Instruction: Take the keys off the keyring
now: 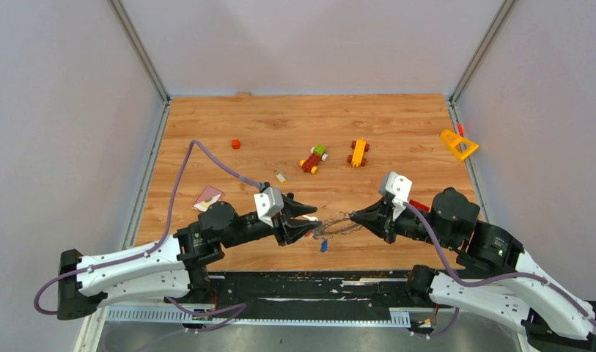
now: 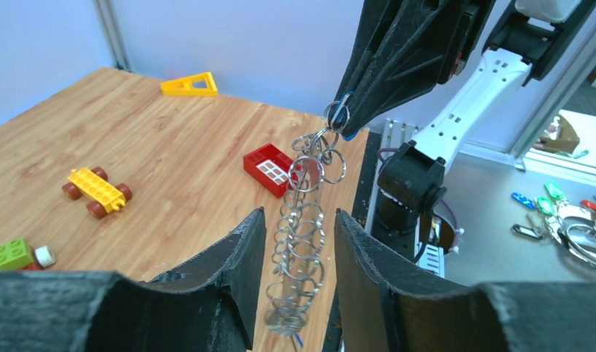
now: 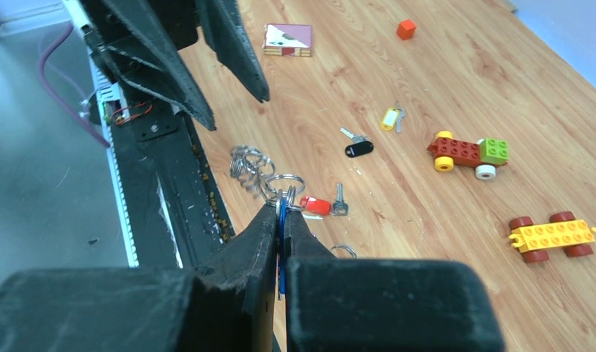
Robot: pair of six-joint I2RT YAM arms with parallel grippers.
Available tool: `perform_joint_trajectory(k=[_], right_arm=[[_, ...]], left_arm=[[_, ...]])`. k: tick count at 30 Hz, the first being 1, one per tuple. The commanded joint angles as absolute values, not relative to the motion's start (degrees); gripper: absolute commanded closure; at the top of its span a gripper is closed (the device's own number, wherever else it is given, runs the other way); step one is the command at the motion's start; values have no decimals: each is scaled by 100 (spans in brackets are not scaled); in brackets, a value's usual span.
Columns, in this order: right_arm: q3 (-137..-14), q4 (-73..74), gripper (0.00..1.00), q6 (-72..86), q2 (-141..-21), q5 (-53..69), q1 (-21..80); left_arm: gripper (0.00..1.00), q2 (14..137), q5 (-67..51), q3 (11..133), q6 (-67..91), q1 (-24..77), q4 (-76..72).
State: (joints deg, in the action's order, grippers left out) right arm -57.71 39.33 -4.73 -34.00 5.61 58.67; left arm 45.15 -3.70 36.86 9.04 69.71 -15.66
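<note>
keyring (image 2: 300, 242): silver chain of linked rings | black-headed key (image 3: 359, 149): on table (image 3: 456, 81)

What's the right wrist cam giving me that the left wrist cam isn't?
Right wrist only: loose red key, black key and yellow-tagged key on the table. Left wrist only: red window block, yellow triangle. Both: keyring, its blue key pinched in the right gripper, the open left gripper, yellow car.
</note>
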Motion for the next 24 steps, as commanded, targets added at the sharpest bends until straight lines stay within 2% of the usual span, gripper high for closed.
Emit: perform_joint_trajectory(k=[1,6,12,19,24], right_arm=[[-6168,4065,100,-831,-3394,1305,5853],[-6126,4059,100,-1038,-3331,2078,5854],[-6006,3883,100,-1017,-3239,2136,5852],[-5995,3759,100,-932,-3243,2070,5854],[-5961,3639,100,-899,-3241,2129,5854]], left_arm=[[55,4668,-906,4024,804,6963,-1785],[60,4929,-1589,4252,853,6967,-1874],[68,5307,-2162,4346,1039,6969,-2152],[62,5475,-2368,4280,1156,6983,-2424],[64,5605,-2329,4386,1119,6979,-2430]])
